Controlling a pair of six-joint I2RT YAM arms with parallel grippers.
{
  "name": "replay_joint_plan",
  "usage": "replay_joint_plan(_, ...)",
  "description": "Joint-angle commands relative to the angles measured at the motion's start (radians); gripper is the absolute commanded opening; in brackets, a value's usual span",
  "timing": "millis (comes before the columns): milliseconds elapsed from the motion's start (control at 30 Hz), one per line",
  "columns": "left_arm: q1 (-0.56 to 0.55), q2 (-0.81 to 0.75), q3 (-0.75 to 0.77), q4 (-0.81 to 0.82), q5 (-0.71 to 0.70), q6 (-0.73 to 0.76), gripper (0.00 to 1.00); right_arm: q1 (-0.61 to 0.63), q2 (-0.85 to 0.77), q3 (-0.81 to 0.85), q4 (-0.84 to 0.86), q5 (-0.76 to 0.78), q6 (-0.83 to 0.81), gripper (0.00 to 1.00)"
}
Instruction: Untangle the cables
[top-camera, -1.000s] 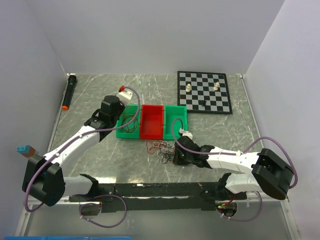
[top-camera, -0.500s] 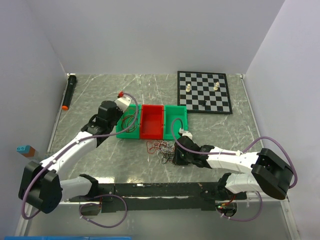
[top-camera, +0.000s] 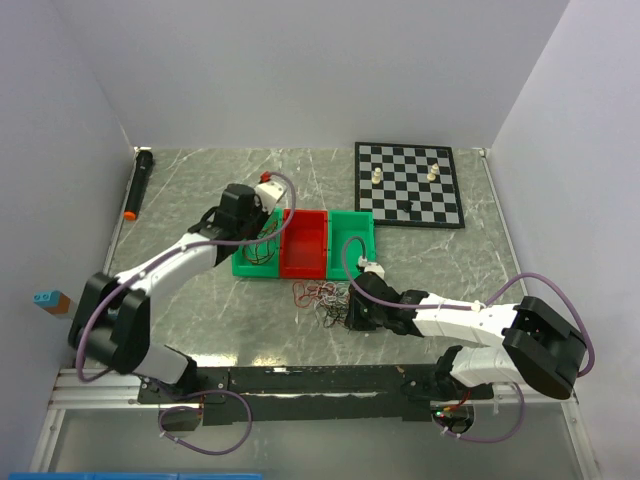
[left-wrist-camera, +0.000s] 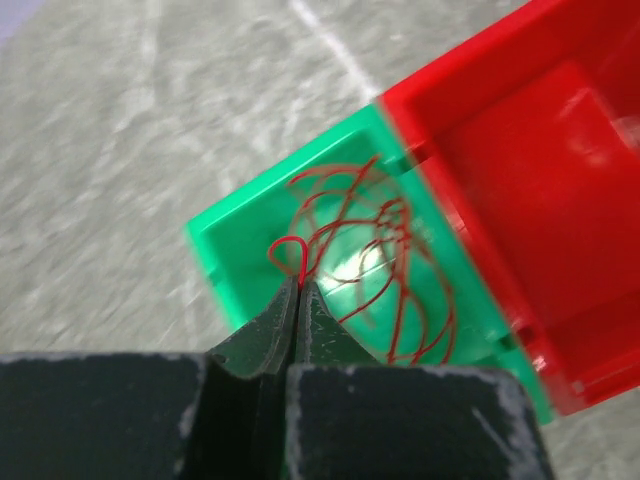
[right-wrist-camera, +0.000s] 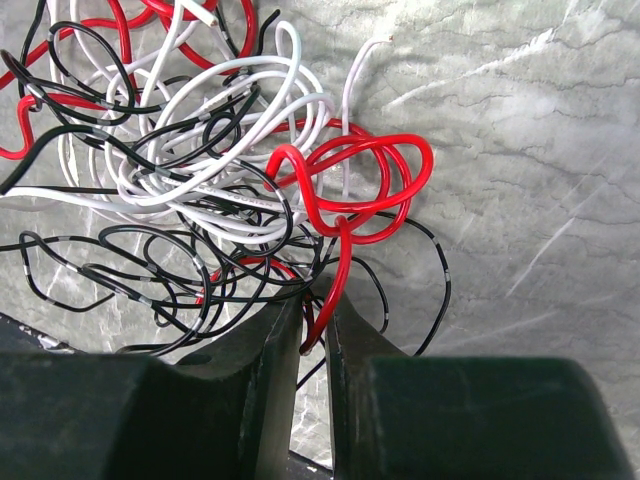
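Note:
A tangle of thin red, white and black cables (top-camera: 320, 297) (right-wrist-camera: 200, 170) lies on the table in front of the bins. My right gripper (top-camera: 350, 310) (right-wrist-camera: 318, 300) is at its right edge, jaws nearly together with the end of a red cable (right-wrist-camera: 345, 255) pinched between them. More thin red cables (left-wrist-camera: 385, 265) (top-camera: 260, 248) lie coiled in the left green bin (left-wrist-camera: 225, 260) (top-camera: 243, 266). My left gripper (top-camera: 262, 222) (left-wrist-camera: 298, 285) hangs over that bin, shut on a small loop of one red cable (left-wrist-camera: 288, 255).
A red bin (top-camera: 305, 243) and a second green bin (top-camera: 352, 235) stand to the right of the left green bin. A chessboard (top-camera: 410, 185) with a few pieces is at the back right. A black stick (top-camera: 140, 183) lies at the far left.
My left arm has swung right and forward, bringing its gripper over the left green bin. The right arm and the tangle have not moved.

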Motion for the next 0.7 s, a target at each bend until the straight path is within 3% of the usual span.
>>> replay_joint_plan(0, 0.006, 0.128, 0.091, -0.086, 0.168, -0.039, 0.01, 0.004, -0.006, -0.019, -0.025, -0.015, 0.005, 0.23)
replay_joint_plan(433, 0.008, 0.126, -0.042, 0.013, 0.087, -0.006, 0.01, -0.009, -0.049, -0.024, -0.013, -0.015, -0.028, 0.24)
replay_joint_plan(667, 0.026, 0.028, 0.070, -0.111, 0.100, 0.010, 0.30, -0.007, -0.067, -0.035, 0.005, -0.029, -0.033, 0.25)
